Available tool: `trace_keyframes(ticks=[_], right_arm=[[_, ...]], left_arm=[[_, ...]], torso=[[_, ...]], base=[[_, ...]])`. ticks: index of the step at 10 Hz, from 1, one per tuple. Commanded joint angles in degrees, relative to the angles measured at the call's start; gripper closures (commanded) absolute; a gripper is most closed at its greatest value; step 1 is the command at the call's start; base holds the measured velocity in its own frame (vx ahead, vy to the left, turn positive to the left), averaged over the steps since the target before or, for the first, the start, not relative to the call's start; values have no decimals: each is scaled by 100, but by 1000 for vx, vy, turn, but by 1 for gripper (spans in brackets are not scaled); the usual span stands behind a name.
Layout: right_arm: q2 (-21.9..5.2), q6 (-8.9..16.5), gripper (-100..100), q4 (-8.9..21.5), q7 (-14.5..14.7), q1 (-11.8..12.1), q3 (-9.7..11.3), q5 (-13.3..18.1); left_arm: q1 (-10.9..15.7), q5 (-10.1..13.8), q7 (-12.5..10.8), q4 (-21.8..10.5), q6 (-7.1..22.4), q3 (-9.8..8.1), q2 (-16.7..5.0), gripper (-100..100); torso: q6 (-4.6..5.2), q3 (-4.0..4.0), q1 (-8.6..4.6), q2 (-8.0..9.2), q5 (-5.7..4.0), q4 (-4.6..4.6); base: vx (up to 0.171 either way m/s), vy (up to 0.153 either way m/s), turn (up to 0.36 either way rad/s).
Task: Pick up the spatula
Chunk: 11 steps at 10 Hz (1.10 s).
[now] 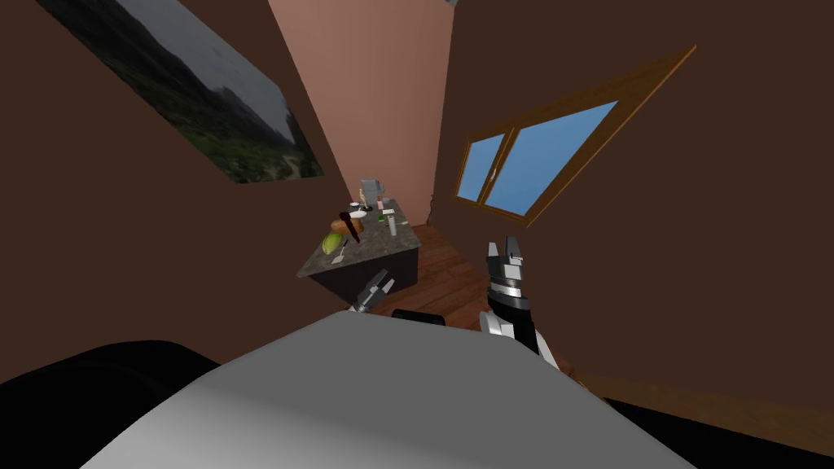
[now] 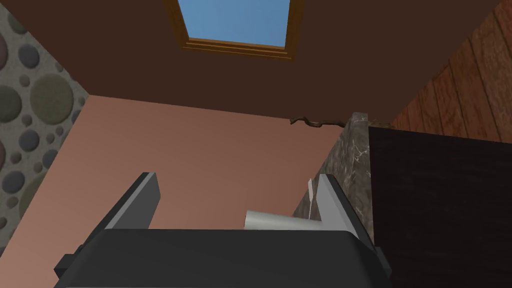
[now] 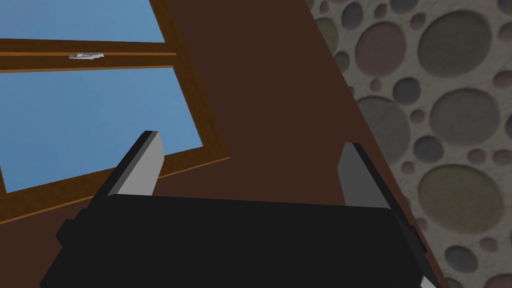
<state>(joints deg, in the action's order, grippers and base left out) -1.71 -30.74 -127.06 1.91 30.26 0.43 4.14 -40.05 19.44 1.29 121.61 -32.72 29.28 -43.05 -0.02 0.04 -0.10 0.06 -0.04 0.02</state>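
The table top (image 2: 356, 150) looks like veined stone, dark grey with pale marbling. The table's base (image 2: 440, 210) is very dark wood with a fine grain, matt. The floor (image 2: 470, 75) is made of reddish wooden planks with a clear grain. The window frame (image 2: 235, 48) is brown wood. The pink wall (image 2: 200, 160) is plain and matt. The fingers (image 2: 142, 200) of the left gripper (image 2: 237, 176) are smooth grey on a matt black box. A pebbled surface (image 3: 440, 100) looks rough.
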Motion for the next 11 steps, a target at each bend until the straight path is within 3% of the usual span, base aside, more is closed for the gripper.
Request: trace_keyframes(ticks=[1,2,3,4,5,6,7,8,10,11], right_arm=[[0,0,0,0,0,0,0,0],[0,0,0,0,0,-1,1,0],[0,0,0,0,0,0,0,0],[0,0,0,0,0,0,0,0],[0,0,0,0,0,-1,0,0],[0,0,0,0,0,0,0,0],[0,0,0,0,0,0,0,0],[0,0,0,0,0,0,0,0],[-1,0,0,0,0,0,-1,0],[-1,0,0,0,0,1,-1,0]], left_arm=[[-49,237,10,-212,63,240,-286,-100],[-49,237,10,-212,63,240,-504,-100],[-49,237,10,-212,63,240,-514,-100],[-168,433,31,-354,91,451,-740,-100],[-168,433,31,-354,91,451,-917,-100],[-289,632,46,-499,119,653,-1115,-100],[-289,632,46,-499,119,653,-1273,-100],[-412,835,57,-647,147,845,-1451,-100],[-412,835,57,-647,147,845,-1716,-100],[-536,1039,64,-798,175,1028,-1922,-100]], torso=[[0,0,0,0,0,0],[2,0,-6,1,-2,0],[0,0,-3,0,-1,0],[-1,0,8,-1,2,0],[3,-1,8,-2,1,-1],[-1,-1,9,-3,1,0],[1,-1,6,-2,1,-1],[-1,-2,10,-3,2,0],[-1,-2,13,-5,2,-1],[-2,-2,16,-3,3,0]], base=[[1,-64,-206],[1,-52,-86],[0,-19,26],[9,-28,-214],[7,-26,-115],[12,-35,-212],[9,-24,-96],[14,-22,-183],[11,-7,-60],[18,-4,-231]])
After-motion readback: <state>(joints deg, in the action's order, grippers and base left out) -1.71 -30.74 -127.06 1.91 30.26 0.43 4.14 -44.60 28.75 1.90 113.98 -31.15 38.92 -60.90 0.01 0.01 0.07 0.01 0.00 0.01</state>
